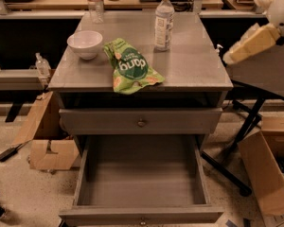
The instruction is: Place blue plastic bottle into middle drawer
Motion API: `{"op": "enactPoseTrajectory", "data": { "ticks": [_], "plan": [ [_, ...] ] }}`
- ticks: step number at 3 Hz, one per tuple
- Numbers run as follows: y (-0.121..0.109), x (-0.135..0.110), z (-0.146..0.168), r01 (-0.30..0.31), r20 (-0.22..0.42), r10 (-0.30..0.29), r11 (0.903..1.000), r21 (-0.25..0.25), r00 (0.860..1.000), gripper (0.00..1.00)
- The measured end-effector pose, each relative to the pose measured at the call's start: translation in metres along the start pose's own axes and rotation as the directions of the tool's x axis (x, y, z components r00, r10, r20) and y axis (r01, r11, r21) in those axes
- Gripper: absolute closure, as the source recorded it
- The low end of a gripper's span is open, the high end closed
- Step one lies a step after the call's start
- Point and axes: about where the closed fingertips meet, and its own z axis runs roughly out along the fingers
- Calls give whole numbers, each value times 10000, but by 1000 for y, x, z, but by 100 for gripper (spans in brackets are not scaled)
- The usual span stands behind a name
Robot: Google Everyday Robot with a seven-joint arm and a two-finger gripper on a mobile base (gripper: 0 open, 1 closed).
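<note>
The blue plastic bottle point(164, 21) stands upright toward the back of the cabinet top point(194, 65), right of centre, white cap on. Below, the middle drawer point(142, 178) is pulled right out. The gripper point(231, 56) hangs off the cabinet's right edge, well apart from the bottle; the claw stands wide open. A green snack bag point(129, 68) and a white bowl point(85, 43) sit left of the bottle.
</note>
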Motion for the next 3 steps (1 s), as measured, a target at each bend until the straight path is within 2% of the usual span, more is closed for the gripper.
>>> {"op": "enactPoseTrajectory", "data": {
  "ticks": [1, 2, 3],
  "plan": [
    [-50, -30, 35, -904, 2224, 844, 9958, 169, 9713, 0],
    [-49, -30, 36, -902, 2217, 845, 9958, 153, 9714, 0],
    [-56, -42, 60, -976, 2844, 886, 9951, 176, 9546, 0]
  ]
}}
